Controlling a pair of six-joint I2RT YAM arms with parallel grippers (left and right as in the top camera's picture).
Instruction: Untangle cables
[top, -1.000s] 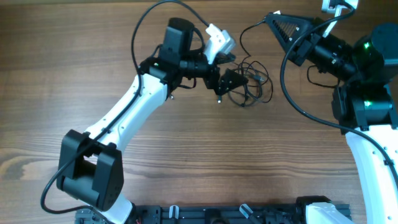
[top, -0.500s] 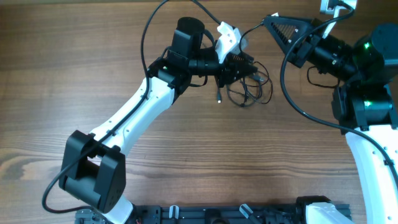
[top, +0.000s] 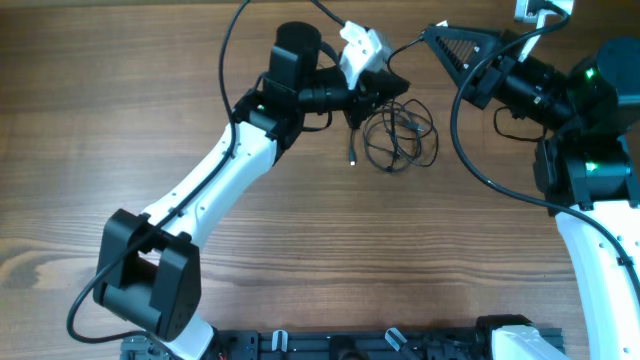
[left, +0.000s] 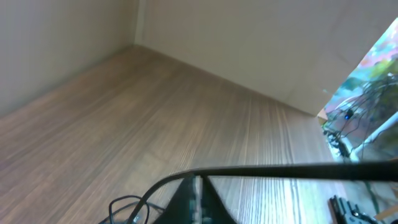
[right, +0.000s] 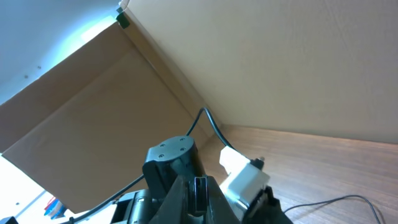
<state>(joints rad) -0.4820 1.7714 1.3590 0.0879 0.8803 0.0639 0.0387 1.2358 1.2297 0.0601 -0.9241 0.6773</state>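
The cables (top: 400, 135) lie as a loose tangle of thin black loops on the wood table, back centre. One strand rises from the tangle toward my right gripper (top: 431, 33), which is shut on a small black plug end (right: 199, 185). My left gripper (top: 393, 83) hovers at the tangle's back left edge with its jaws together. In the left wrist view a taut black strand (left: 298, 169) crosses its fingertips (left: 198, 182), and slack loops (left: 124, 208) hang lower left. A plug tip (top: 351, 158) lies left of the tangle.
A pale wall panel (left: 249, 43) closes the table's far side. My left arm's white camera housing (right: 245, 177) sits close in front of the right gripper. The thicker arm cable (top: 226, 60) arcs behind the left arm. A rail (top: 380, 345) runs along the front edge.
My left gripper has shifted back and right over the tangle's edge and closed from wide open onto a strand. The right arm has stayed still.
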